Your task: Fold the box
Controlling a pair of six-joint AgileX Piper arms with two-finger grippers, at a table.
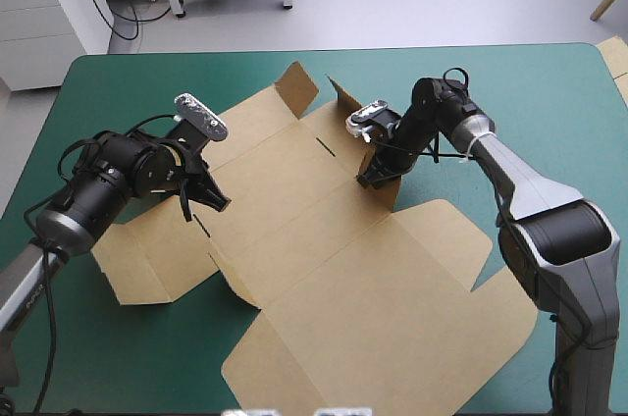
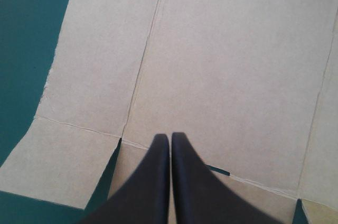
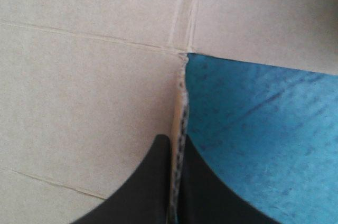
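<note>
The brown box (image 1: pixel 324 239) lies as a flat cut sheet across the middle of the teal-green table (image 1: pixel 549 102), with small flaps standing up at its far end (image 1: pixel 297 87). My left gripper (image 1: pixel 218 203) is shut, and its tips (image 2: pixel 170 135) hover above the board (image 2: pixel 227 65) near a slit at the sheet's left side. My right gripper (image 1: pixel 371 181) is shut on the box. The corrugated edge of a side flap (image 3: pixel 182 102) runs between its black fingers (image 3: pixel 177 138), with board (image 3: pixel 79 102) on one side and bare cover (image 3: pixel 253 139) on the other.
Bare teal-green cover (image 1: pixel 128 82) lies along the far edge and the right side. A pale piece of board (image 1: pixel 614 55) shows at the table's far right edge. The sheet's near corner (image 1: pixel 245 377) comes close to the front edge.
</note>
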